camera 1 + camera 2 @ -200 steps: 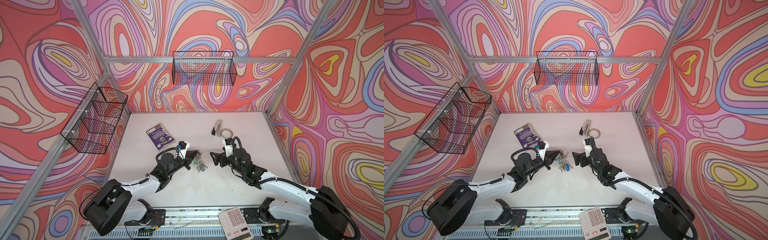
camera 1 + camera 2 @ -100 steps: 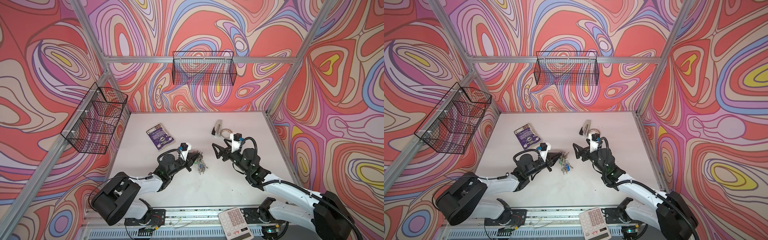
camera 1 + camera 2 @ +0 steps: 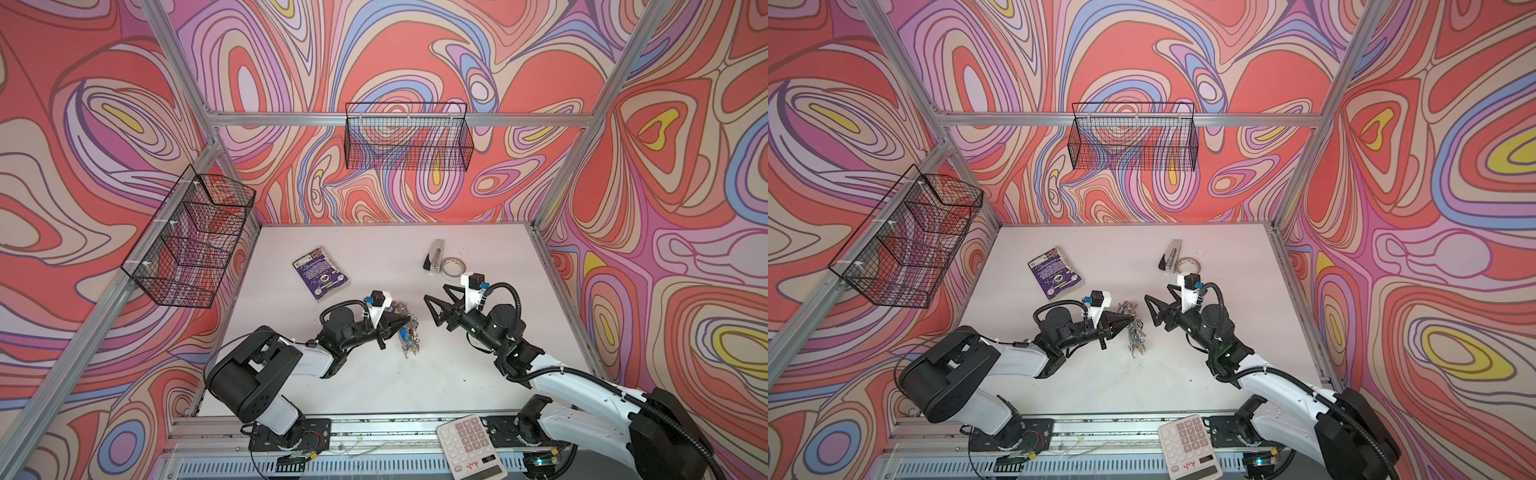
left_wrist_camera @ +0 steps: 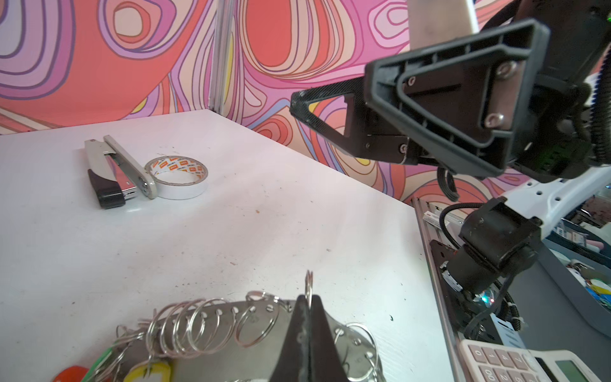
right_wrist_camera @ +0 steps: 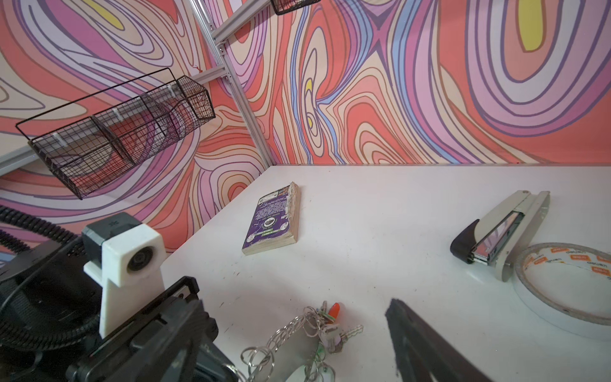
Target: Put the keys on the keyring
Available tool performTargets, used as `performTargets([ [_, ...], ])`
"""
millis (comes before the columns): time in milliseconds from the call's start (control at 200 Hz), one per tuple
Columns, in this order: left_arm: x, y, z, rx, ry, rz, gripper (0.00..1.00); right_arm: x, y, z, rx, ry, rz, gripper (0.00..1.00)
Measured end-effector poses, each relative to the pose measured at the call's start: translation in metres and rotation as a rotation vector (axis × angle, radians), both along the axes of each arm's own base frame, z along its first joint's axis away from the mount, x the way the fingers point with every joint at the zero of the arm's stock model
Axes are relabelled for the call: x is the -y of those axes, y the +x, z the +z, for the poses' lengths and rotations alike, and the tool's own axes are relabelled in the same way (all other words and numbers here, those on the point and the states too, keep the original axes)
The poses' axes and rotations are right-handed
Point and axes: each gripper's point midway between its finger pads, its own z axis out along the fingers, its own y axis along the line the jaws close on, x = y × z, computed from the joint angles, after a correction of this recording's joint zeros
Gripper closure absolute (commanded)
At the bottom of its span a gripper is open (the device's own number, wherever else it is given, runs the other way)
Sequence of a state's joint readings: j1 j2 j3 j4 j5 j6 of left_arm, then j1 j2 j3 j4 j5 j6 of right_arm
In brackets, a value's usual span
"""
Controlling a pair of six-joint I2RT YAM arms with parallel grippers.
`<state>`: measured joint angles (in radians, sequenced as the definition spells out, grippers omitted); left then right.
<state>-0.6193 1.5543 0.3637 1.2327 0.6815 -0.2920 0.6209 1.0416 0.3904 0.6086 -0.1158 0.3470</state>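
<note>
Two arms meet near the middle of the white tabletop point(image 3: 365, 386) in both top views. The left gripper point(image 3: 409, 323) has its jaws closed at the edge of the keyring point(image 3: 406, 338), a large flat grey metal oval plate hung with small rings and colour-tagged keys. It sits mid-table, and I can't tell from up here whether it's lifted. The right gripper point(image 3: 434, 291) hangs just beside the bunch, not touching it, jaws spread wide with nothing in them. Toward the back wall a grey metal stapler point(image 3: 435, 258) touches a whitish roll of tape point(image 3: 452, 274), and a purple paperback book point(image 3: 320, 276) lies off to the left. A white calculator point(image 3: 469, 446) sits on the front rail.

Left wrist view: the fingertips point(image 4: 297, 330) are pressed together on one small silver split ring point(image 4: 309, 281) standing upright at the plate's rim, so that gripper is gripping the keyring by that ring. More rings line the rim, with a red tag point(image 4: 67, 375) and a yellow tag point(image 4: 148, 370) low down. The right gripper point(image 4: 330, 82) floats above, jaws well apart.

Right wrist view: the wide-open fingers point(image 5: 406, 330) frame the chain of rings. A small silver key point(image 5: 352, 330) lies against a pale tag at the bunch's far end. Can't tell if that tag's rim is black, or if the key is actually hooked on.
</note>
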Motion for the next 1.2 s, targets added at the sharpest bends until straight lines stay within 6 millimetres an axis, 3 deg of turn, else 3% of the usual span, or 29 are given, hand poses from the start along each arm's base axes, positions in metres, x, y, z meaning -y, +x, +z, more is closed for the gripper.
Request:
performTargets([
  [371,-0.017,-0.003,-0.001,0.000,-0.003,0.016,1.00,-0.034,-0.012,-0.054,-0.156,-0.034,0.200,0.38],
  [761,-0.017,-0.006,0.000,-0.004,-0.008,-0.011,1.00,-0.050,-0.024,-0.050,-0.155,0.000,0.316,0.62],
  [1197,-0.011,-0.004,0.016,0.014,-0.038,-0.053,1.00,-0.062,-0.031,-0.050,-0.161,-0.001,0.380,0.69],
])
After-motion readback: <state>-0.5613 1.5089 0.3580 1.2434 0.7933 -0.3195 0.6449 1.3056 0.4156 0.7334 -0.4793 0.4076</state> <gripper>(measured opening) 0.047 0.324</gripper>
